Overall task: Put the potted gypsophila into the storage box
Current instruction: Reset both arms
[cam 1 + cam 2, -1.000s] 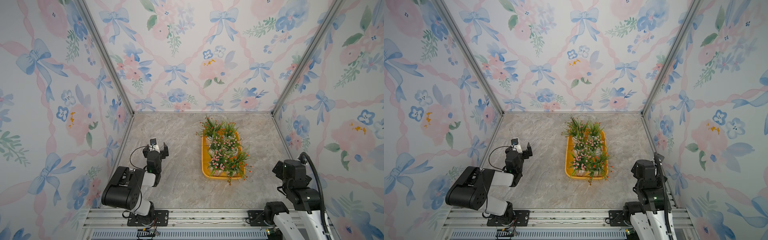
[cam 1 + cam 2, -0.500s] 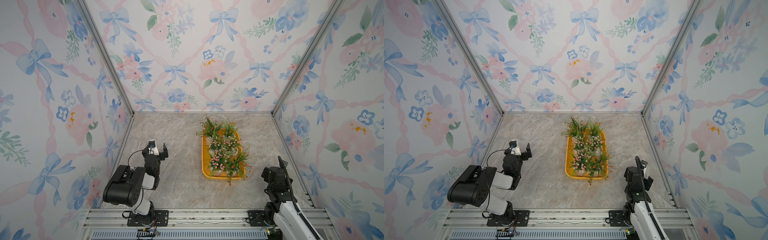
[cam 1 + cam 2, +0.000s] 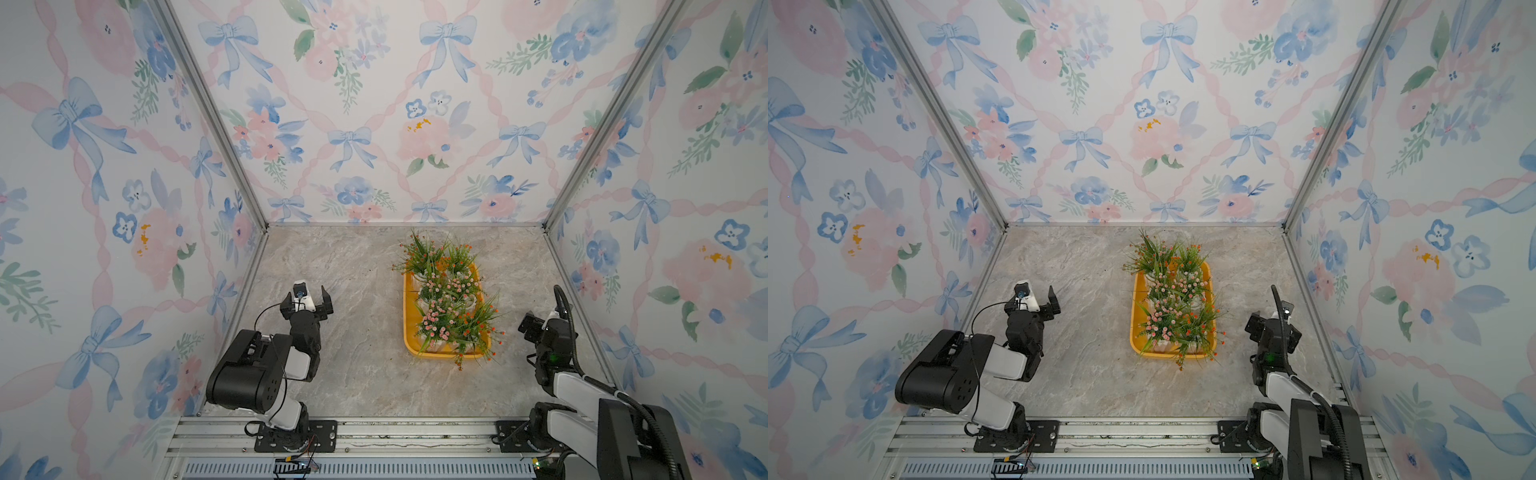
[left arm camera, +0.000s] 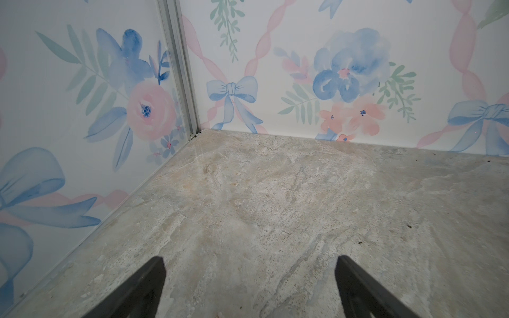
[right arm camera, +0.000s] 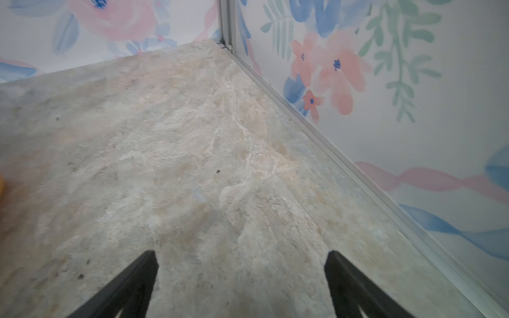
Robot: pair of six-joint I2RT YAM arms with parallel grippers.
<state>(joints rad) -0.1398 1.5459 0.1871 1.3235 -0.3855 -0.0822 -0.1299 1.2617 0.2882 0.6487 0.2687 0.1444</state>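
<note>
The storage box (image 3: pixel 432 354) (image 3: pixel 1154 353) is a yellow-orange tub right of the floor's middle. It is packed with several potted gypsophila, some pink-flowered (image 3: pixel 434 322) (image 3: pixel 1163 322), some orange-flowered (image 3: pixel 420 254) (image 3: pixel 1152 253). My left gripper (image 3: pixel 306 291) (image 3: pixel 1036 293) hovers open near the left wall, well apart from the box. My right gripper (image 3: pixel 544 321) (image 3: pixel 1273 321) stands open by the right wall, a little right of the box. In the wrist views both the left gripper (image 4: pixel 249 261) and the right gripper (image 5: pixel 241 254) have only bare floor between their fingers. An orange sliver of the box (image 5: pixel 1 184) shows at the right wrist view's edge.
Floral walls close in the marble floor (image 3: pixel 353 266) on three sides. Metal corner posts (image 3: pixel 266 226) stand at the back corners. The arms' bases sit on the aluminium rail (image 3: pixel 395 432) at the front edge.
My right arm has come down from a raised, folded pose and stretched forward along the right wall. The left arm has barely shifted. Both grippers stay open.
</note>
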